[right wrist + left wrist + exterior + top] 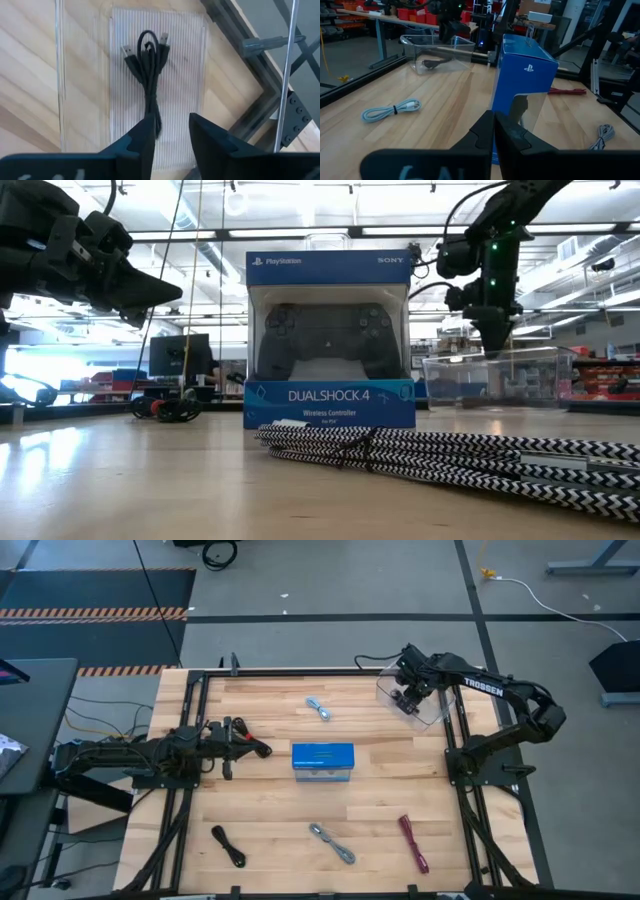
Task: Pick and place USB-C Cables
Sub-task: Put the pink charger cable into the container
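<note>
A black USB cable bundle point(148, 65) lies flat on the floor of the clear bin point(432, 712) at the table's far right. My right gripper point(172, 132) hovers open above it, fingers pointing down, touching nothing. On the bare table lie a pale blue-white bundle point(319, 708) toward the far edge, and along the near edge a second black one point(229, 846), a silver-grey one point(332, 843) and a red one point(413, 843). My left gripper point(262, 750) waits shut at the table's left, level, pointing at the blue box.
The blue DualShock box point(322, 761) stands upright at the table's middle, just right of my left gripper. A black metal frame point(460, 755) borders the table. Bare wood lies between the box and the near-edge cables. The silver-grey braided cable point(450, 455) fills the low view's foreground.
</note>
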### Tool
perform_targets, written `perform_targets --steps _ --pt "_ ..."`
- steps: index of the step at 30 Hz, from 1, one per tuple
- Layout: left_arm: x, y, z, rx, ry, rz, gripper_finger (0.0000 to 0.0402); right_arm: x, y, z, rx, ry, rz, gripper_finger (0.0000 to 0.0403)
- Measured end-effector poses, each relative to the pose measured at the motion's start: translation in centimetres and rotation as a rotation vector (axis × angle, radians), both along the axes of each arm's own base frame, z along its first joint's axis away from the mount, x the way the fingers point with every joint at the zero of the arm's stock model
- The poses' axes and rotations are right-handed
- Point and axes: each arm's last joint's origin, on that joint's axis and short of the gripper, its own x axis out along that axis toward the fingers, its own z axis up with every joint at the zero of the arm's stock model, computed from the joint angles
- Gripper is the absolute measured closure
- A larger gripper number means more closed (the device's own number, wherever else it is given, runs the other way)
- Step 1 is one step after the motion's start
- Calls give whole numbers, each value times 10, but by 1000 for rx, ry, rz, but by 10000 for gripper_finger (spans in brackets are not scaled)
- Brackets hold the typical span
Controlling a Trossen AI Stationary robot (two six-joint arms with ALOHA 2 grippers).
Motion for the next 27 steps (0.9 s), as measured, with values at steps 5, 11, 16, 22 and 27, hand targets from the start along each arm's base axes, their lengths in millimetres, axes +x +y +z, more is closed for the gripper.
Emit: perform_targets --steps 5,11,16,22,27 --pt "0 0 0 0 0 0 381 0 7 3 13 2 19 256" --pt "0 0 0 0 -1 0 381 -5 23 26 -6 -35 22 252" --pt "0 0 0 1 -1 0 381 -2 46 58 13 -195 42 251" --pt "0 0 0 -3 -2 0 381 3 86 67 162 -264 53 252" --pt "0 0 0 -7 -2 1 381 11 120 66 305 -254 56 252"
